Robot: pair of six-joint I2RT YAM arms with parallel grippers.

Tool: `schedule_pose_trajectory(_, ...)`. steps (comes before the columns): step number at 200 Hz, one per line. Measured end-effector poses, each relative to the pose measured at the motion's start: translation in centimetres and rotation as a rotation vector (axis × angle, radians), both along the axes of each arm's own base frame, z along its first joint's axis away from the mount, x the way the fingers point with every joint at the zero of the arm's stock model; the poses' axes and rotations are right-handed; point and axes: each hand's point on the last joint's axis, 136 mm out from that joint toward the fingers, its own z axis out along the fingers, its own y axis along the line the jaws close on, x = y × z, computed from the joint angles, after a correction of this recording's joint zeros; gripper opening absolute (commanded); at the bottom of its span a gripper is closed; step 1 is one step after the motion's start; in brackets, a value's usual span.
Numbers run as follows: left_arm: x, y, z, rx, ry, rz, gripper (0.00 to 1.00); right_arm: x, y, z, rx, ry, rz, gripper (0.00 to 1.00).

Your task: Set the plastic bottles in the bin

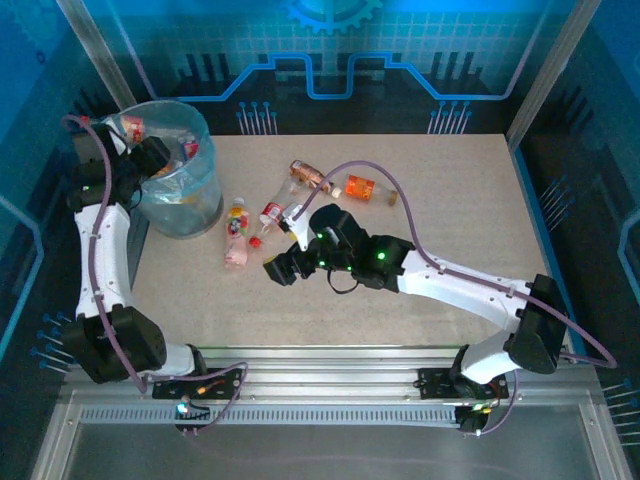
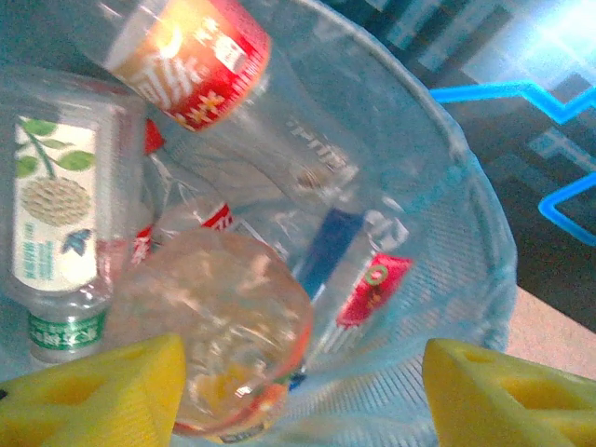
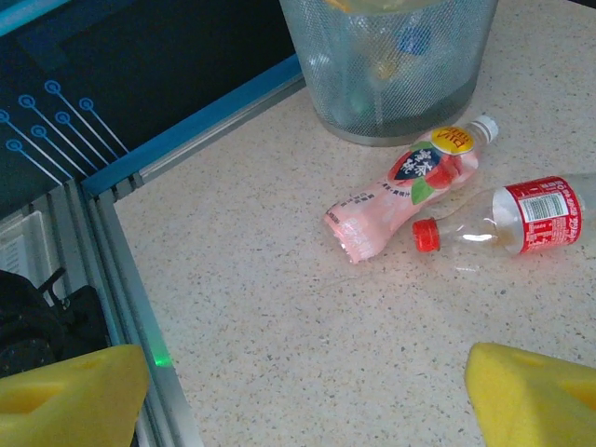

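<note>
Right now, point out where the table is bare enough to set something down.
Bare: the table right of the orange bottle; the near left strip in front of the pink bottle. Crowded: between the bin and the orange bottle, where bottles lie.

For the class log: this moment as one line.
left gripper: open over bin | right gripper: open, empty | pink bottle, red-label bottle: on table

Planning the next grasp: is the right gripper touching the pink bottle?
Apart. The right wrist view shows bare table between the open right gripper and the pink bottle.
</note>
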Motion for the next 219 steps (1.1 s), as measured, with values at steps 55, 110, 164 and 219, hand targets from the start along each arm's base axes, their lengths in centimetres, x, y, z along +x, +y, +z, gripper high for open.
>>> schedule_pose_trajectory(55, -0.4, -0.8, 2.2, 0.022, -0.029, -0.007, 0.69, 3.1, -1.7, 1.5, -0.019, -0.009, -0.138, 0.88)
schedule_pose_trajectory(110, -3.1, -3.8, 10.2, 0.169, -0.205, -0.031, 0.68, 11.2, -11.8, -0.5, -0.129, 0.053, -0.486, 0.91)
schedule_pose_trajectory(164, -5.5, -12.1, 13.1, 0.288, -0.31, -0.276, 0.69, 17.0, -17.6, -4.8, -0.311, 0.04, -0.475, 0.91)
schedule_pose_trajectory(219, -6.7, -20.1, 8.1, 0.263, -0.247, -0.617, 0.69, 24.0, -20.2, -9.1, -0.466, 0.013, -0.345, 0.93)
